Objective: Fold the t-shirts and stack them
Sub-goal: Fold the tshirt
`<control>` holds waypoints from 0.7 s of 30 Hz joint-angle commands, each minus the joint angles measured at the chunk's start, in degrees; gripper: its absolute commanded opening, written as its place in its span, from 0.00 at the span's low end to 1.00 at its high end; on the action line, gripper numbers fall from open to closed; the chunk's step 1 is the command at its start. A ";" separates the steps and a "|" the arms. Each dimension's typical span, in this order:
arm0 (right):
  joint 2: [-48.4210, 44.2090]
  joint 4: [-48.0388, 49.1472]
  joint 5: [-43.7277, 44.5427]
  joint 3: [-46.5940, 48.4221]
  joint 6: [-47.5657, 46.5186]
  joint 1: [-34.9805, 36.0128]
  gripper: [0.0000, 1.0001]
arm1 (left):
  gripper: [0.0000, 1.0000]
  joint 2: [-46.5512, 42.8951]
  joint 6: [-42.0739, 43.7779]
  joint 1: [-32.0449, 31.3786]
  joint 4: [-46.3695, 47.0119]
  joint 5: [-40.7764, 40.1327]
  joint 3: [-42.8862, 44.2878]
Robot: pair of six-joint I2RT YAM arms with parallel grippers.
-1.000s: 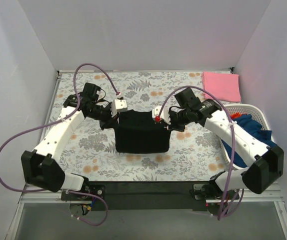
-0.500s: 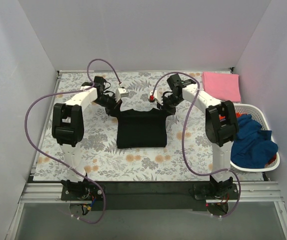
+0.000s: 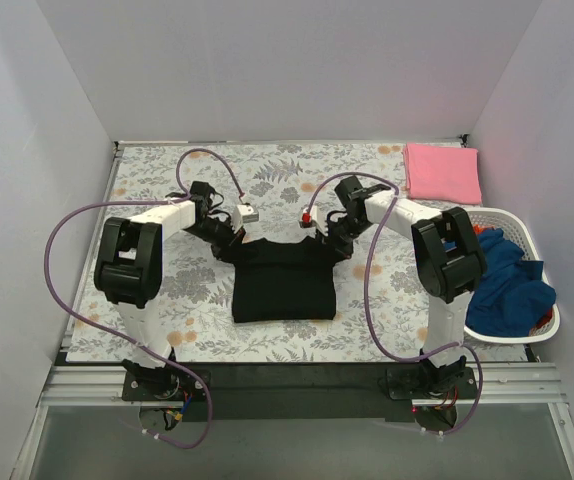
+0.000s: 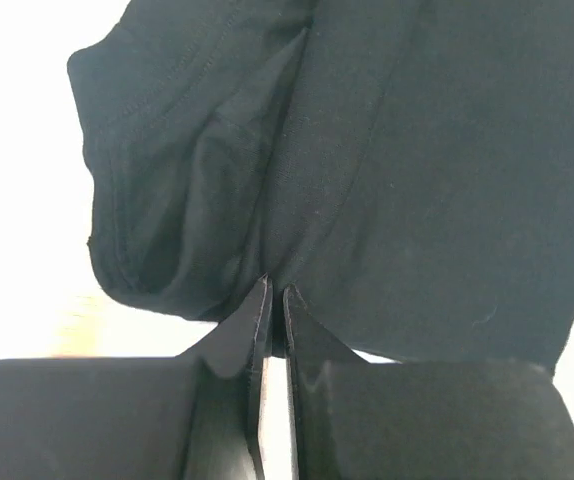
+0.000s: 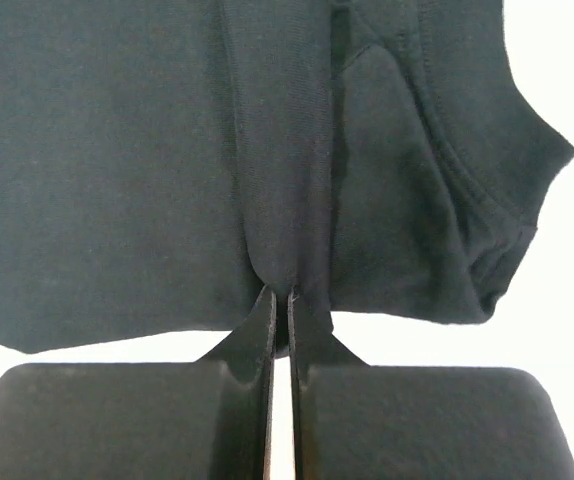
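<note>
A black t-shirt [image 3: 282,280] lies partly folded in the middle of the table. My left gripper [image 3: 229,245] is shut on its far left edge, and the left wrist view shows the jaws pinching a fold of black cloth [image 4: 347,180]. My right gripper [image 3: 337,243] is shut on its far right edge, and the right wrist view shows the same pinch on the cloth [image 5: 267,150]. A folded pink t-shirt [image 3: 442,172] lies at the far right corner. A blue t-shirt [image 3: 507,280] sits in the white basket [image 3: 502,217].
The table is covered by a floral cloth [image 3: 157,290]. The white basket stands at the right edge and holds the blue garment and something red. White walls close in the left, back and right sides. Purple cables loop over both arms.
Both grippers have lowered the shirt's far edge toward the table and then drawn it a little back toward me. The arms have swung from high to low.
</note>
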 commanded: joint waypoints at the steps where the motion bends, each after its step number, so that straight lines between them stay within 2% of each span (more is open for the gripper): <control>1: -6.18 -0.94 -2.67 -7.23 5.69 3.32 0.01 | 0.00 -8.72 0.07 -0.77 -1.33 0.66 -7.19; 3: -9.87 -1.38 -4.08 -10.93 8.58 4.55 0.04 | 0.00 -11.97 -0.19 -0.86 -1.59 1.36 -9.83; 4: -11.19 -1.73 -5.13 -11.89 11.30 4.91 0.13 | 0.01 -14.69 -0.28 -0.86 -1.68 1.45 -11.06; 5: -12.59 -1.99 -7.75 -12.60 12.80 5.09 0.24 | 0.14 -16.11 -0.10 -0.86 -2.03 1.63 -11.33; 6: -15.13 -2.17 -8.91 -13.30 14.47 5.09 0.36 | 0.22 -17.16 0.68 -0.86 -3.34 2.15 -11.33; 7: -16.20 -2.17 -9.79 -13.22 18.23 5.00 0.64 | 0.28 -18.13 0.86 -0.95 -3.87 3.55 -11.16; 8: -17.69 -2.26 -11.71 -13.05 19.83 4.91 0.69 | 0.39 -20.14 0.69 -1.03 -3.97 4.61 -10.38; 10: -18.14 -2.26 -14.35 -11.48 22.91 4.04 0.70 | 0.45 -21.74 -0.71 -1.65 -3.18 6.80 -9.76; 12: -16.84 -1.82 -17.52 -9.28 26.78 2.99 0.68 | 0.46 -21.84 -1.59 -3.48 -1.69 7.69 -8.53; 14: -12.81 -1.21 -20.93 -3.93 30.81 0.97 0.59 | 0.46 -20.44 -4.05 -4.81 -0.11 8.39 -7.82; 15: -11.13 -1.03 -21.92 -1.99 32.32 -0.26 0.49 | 0.46 -19.73 -4.84 -6.29 1.29 8.31 -7.12; 16: -9.29 -0.16 -22.19 1.86 33.90 -0.62 0.44 | 0.46 -19.03 -5.37 -7.00 2.18 8.22 -7.03; 19: -3.74 2.74 -21.93 5.40 40.40 -0.97 0.28 | 0.47 -17.27 -7.13 -9.20 7.01 7.61 -8.52; 21: -1.36 8.27 -22.19 5.50 46.61 -0.97 0.24 | 0.48 -16.91 -7.66 -10.69 11.04 6.47 -9.66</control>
